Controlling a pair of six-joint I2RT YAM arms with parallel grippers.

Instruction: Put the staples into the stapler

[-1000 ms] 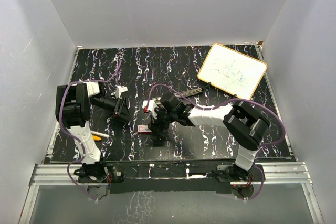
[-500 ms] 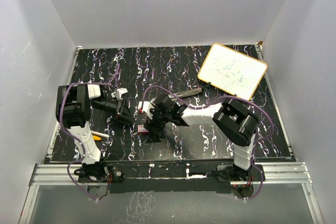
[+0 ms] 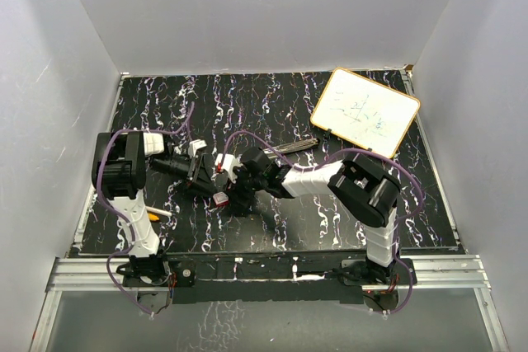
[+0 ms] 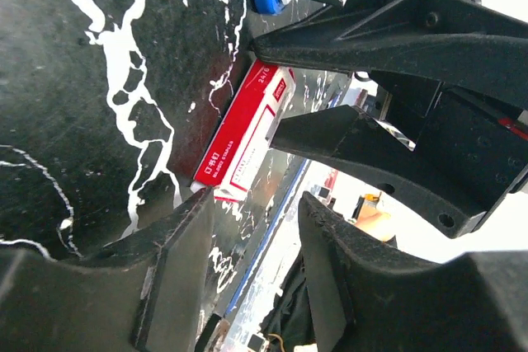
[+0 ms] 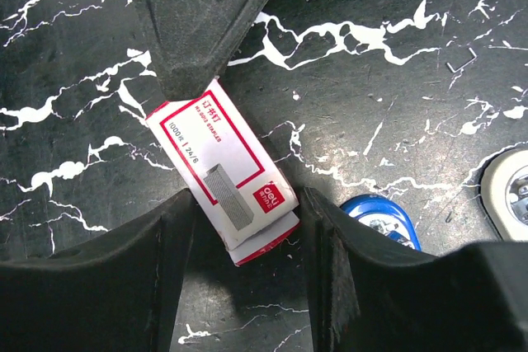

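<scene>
Black, white-veined counter [image 3: 272,105], plain white walls [image 3: 247,14]. One red staple box [image 5: 223,166] lies between the right gripper [image 5: 247,197] fingers; whether they pinch it, I cannot tell. Just beside, the left gripper [image 4: 257,199] gapes empty. One whiteboard [image 3: 365,111], one pen [image 3: 158,213].

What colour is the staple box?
The staple box is red with a white label; clearest in the right wrist view.

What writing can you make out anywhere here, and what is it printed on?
"24/6": on the white label of the staple box, seen from both wrist views.
"1000": on the same label, just before the "24/6".
"STAPLES": small print on that label; the characters around it are too small to read.
Brand mark in the box's red corner: "deli".
Whiteboard: pen marks, too small to read.
</scene>
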